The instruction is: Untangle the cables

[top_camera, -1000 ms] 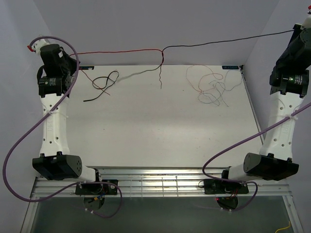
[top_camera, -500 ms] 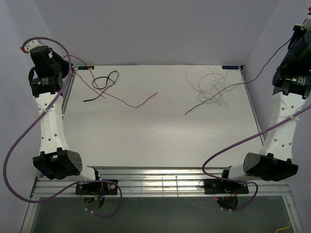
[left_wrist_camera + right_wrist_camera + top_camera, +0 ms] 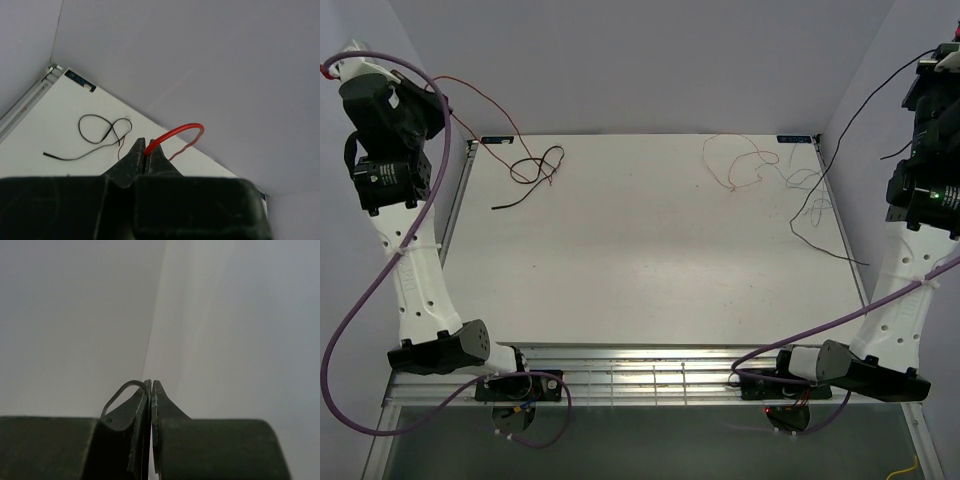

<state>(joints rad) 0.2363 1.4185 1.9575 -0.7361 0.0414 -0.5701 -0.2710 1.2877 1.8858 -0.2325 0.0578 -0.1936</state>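
Observation:
My left gripper (image 3: 428,88) is raised at the far left and shut on a dark red cable (image 3: 470,135), which drops to the table's back left corner. In the left wrist view, the gripper (image 3: 146,150) pinches the red cable (image 3: 180,131). A black cable (image 3: 535,165) lies looped on the table there and also shows in the left wrist view (image 3: 100,131). My right gripper (image 3: 938,58) is raised at the far right, shut on another black cable (image 3: 820,195) that hangs to the table's right edge. In the right wrist view, the gripper (image 3: 151,385) holds that black cable (image 3: 122,388).
A pale pink cable (image 3: 735,160) curls on the white table (image 3: 640,260) at the back right, with a whitish one (image 3: 805,180) beside it. Thick purple cables loop off both arms. Grey walls stand close on three sides.
Both arms have lifted and the left has swung outward. The red and black cables, joined at the back middle a second ago, have come apart; red went left, black went right.

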